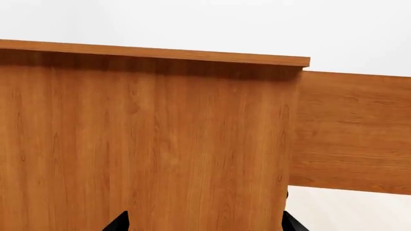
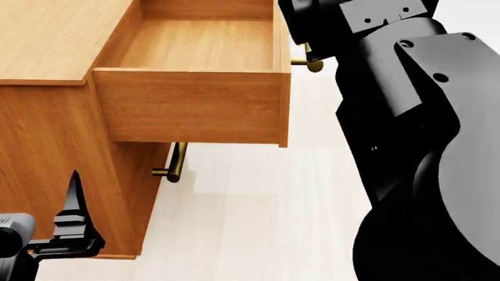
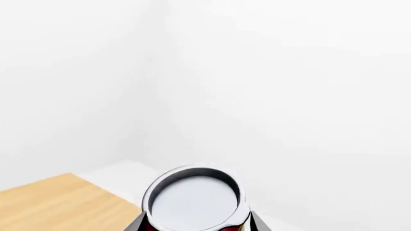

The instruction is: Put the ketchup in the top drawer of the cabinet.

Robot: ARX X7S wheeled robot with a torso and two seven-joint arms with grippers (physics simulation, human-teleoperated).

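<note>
The ketchup [image 3: 194, 202], a can with a silver lid and red label, sits between my right gripper's [image 3: 197, 224] two dark fingers, which are shut on it. The cabinet [image 2: 47, 140] stands at the left of the head view. Its top drawer [image 2: 187, 105] is pulled far out and its inside looks empty. The drawer's brass handle [image 2: 307, 61] shows beside my right arm [image 2: 422, 117]; the right gripper and the can are hidden in the head view. My left gripper [image 1: 205, 224] is open and empty, facing the cabinet's side [image 1: 147, 144]; it is low at the left in the head view [image 2: 74, 219].
The lower drawer's brass handle [image 2: 177, 164] sticks out under the open drawer. The pale floor [image 2: 258, 216] lies below. The cabinet's top [image 2: 47, 35] is bare where it shows. A wooden surface [image 3: 57, 207] and white walls fill the right wrist view.
</note>
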